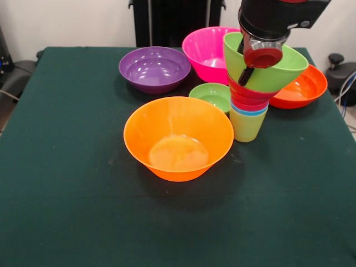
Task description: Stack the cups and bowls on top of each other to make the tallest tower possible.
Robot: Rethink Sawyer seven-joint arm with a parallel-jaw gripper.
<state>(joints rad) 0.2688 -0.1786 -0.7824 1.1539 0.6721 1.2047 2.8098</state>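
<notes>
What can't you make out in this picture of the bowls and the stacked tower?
Front view only:
- Gripper: open or shut is unclear; the arm's body covers it inside the lime green bowl.
- Red-orange bowl: partly hidden behind the tower.
- Small green bowl: its near rim is hidden by the big orange bowl.

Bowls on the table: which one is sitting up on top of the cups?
The lime green bowl. It tops the tower, tilted, right under the gripper. The other bowls, like the big orange bowl, sit on the table.
</notes>
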